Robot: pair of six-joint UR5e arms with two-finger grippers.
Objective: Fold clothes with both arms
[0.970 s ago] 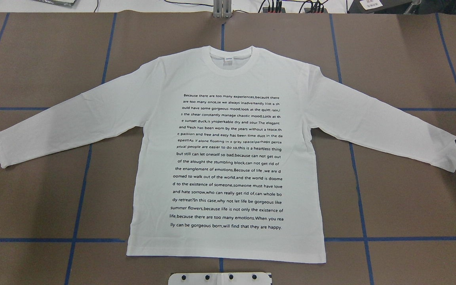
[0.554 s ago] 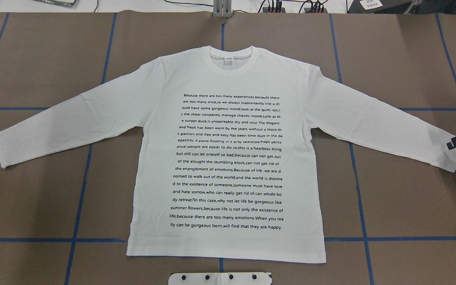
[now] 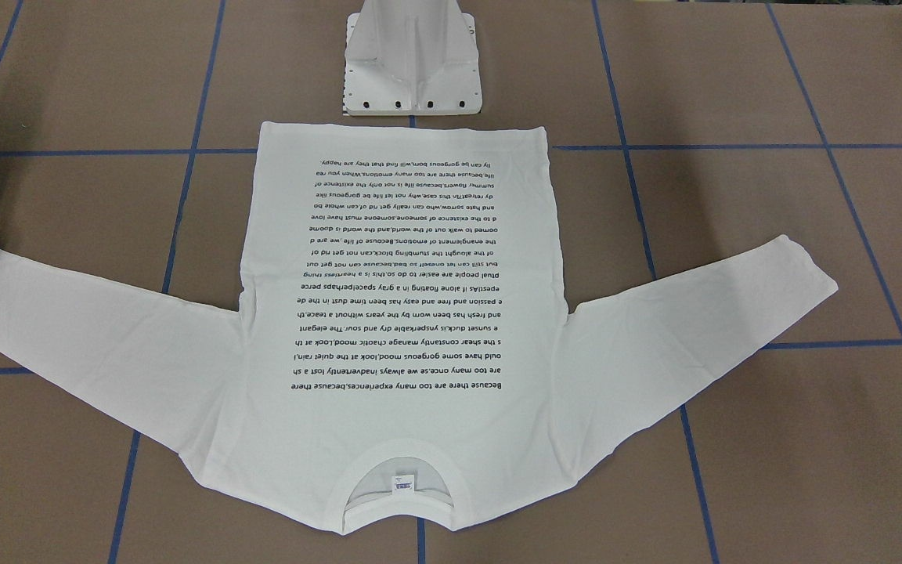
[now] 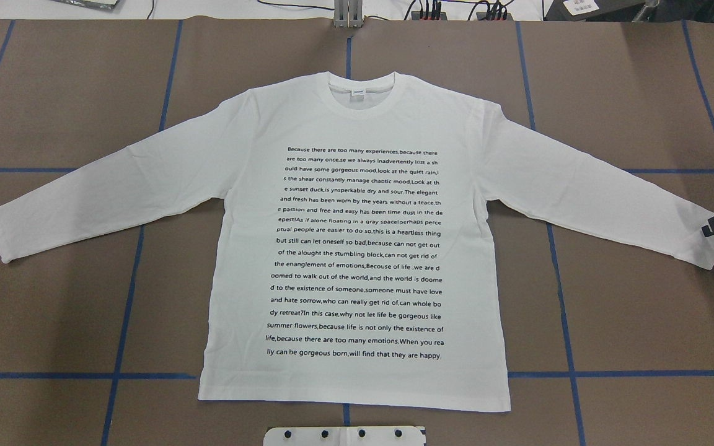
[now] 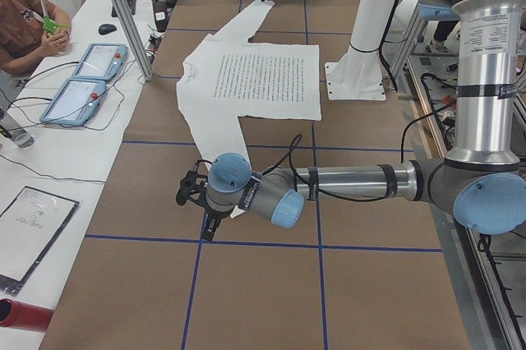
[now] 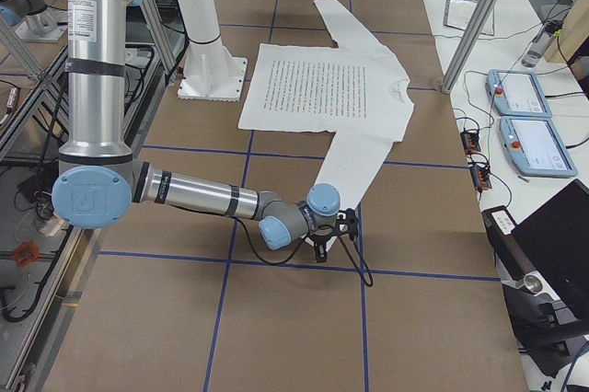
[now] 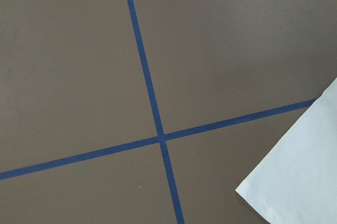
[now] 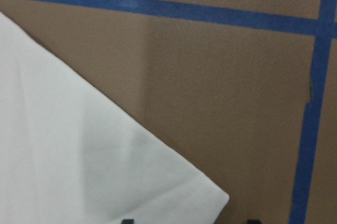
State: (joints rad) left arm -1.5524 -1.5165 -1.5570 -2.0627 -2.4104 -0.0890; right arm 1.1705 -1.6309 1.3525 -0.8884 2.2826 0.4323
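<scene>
The white long-sleeved T-shirt (image 4: 357, 384) lies flat on the brown table, text side up, collar (image 4: 362, 105) at the far side and both sleeves spread. My right gripper (image 4: 711, 228) is low at the right sleeve cuff (image 4: 704, 244). In the right wrist view its fingertips (image 8: 126, 221) stand apart, open, with the cuff corner (image 8: 200, 197) lying between them. My left gripper (image 5: 187, 194) hovers beside the left sleeve cuff (image 4: 0, 232); only the left side view shows it, and it is open. The left wrist view catches that cuff's corner (image 7: 300, 182).
Blue tape lines (image 4: 127, 297) grid the tabletop. The white pedestal base (image 3: 412, 63) stands just in front of the shirt's hem. A person (image 5: 25, 21) sits at a side desk with two control tablets (image 5: 82, 79). Bare brown table surrounds the shirt.
My right gripper has shifted a little inward and down over the right cuff. The shirt has not moved.
</scene>
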